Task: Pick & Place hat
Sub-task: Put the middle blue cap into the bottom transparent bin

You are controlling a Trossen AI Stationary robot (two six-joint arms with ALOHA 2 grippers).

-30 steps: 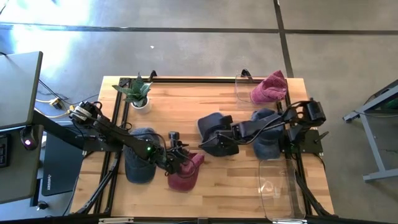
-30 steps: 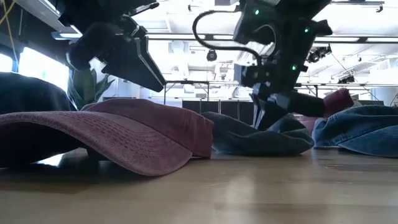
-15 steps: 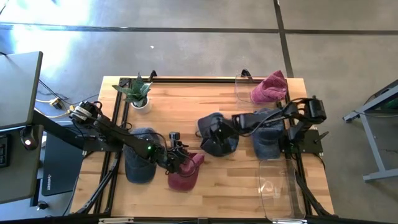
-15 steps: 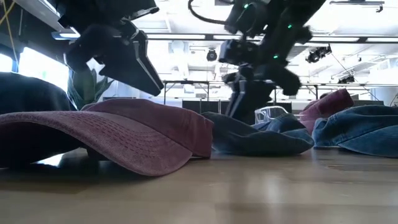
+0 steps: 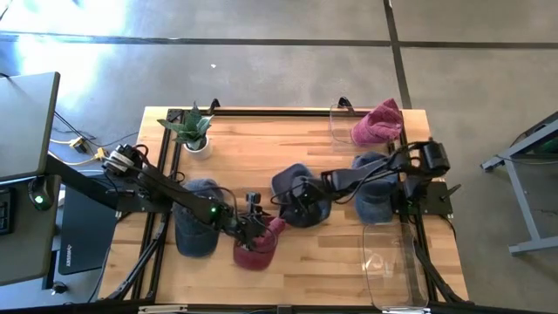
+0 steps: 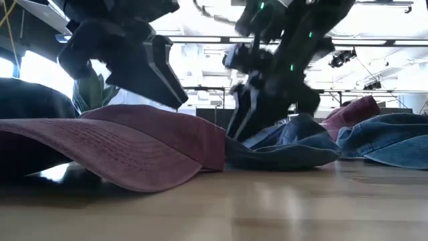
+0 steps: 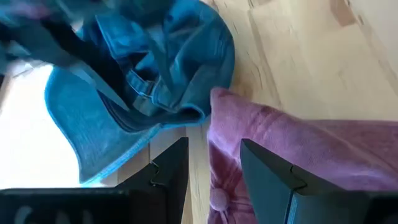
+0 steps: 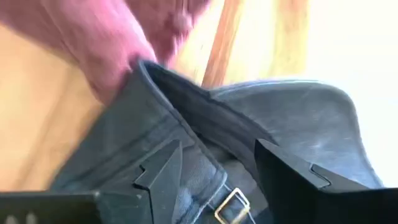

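Observation:
A maroon cap lies on the wooden table near its front edge, brim down in the low view. A blue denim cap lies just right of it, touching it. My left gripper is open, its fingers on either side of the maroon crown's top button. My right gripper is open and low on the denim cap, its fingers on either side of the cap's back strap. My left gripper stands over the maroon cap's crown, slanting down from the table's left; I cannot tell whether the fingers touch it. My right gripper comes slanting down from the table's right onto the denim cap's back rim. The strap and buckle lie between its open fingers. The cap rests on the table, bunched up beside the fingers.
A dark blue hat lies by the left arm. Another denim hat lies under the right arm. A pink hat sits at a clear bin at the far right. A potted plant stands far left. A clear bin stands near right.
My right gripper has gone toward the table's left and near edge. The denim cap has slid with it up against the maroon cap and bunched up. My left gripper has come down onto the maroon cap, which has shifted a little toward the near edge.

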